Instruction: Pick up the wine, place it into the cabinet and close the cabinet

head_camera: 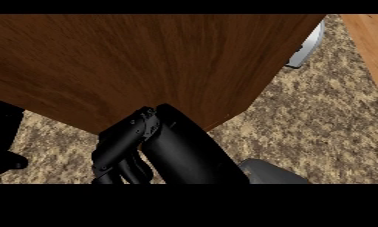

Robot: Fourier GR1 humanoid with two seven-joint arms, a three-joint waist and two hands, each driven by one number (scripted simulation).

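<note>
Right hand (140,146) against wooden cabinet (148,66), speckled granite counter (317,121) around

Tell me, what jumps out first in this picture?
A big brown wooden cabinet fills the upper left, standing on a speckled counter. Below it, at the bottom middle, a black robot hand reaches up against the wood. No wine bottle shows.

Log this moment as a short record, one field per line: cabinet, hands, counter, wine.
cabinet: brown wooden panel fills the upper view; whether it is fully shut cannot be told
right hand: black hand at the panel's lower corner, fingers curled, nothing seen in them
left hand: only a dark sliver at the left edge
counter: speckled beige top
wine: not visible
</note>
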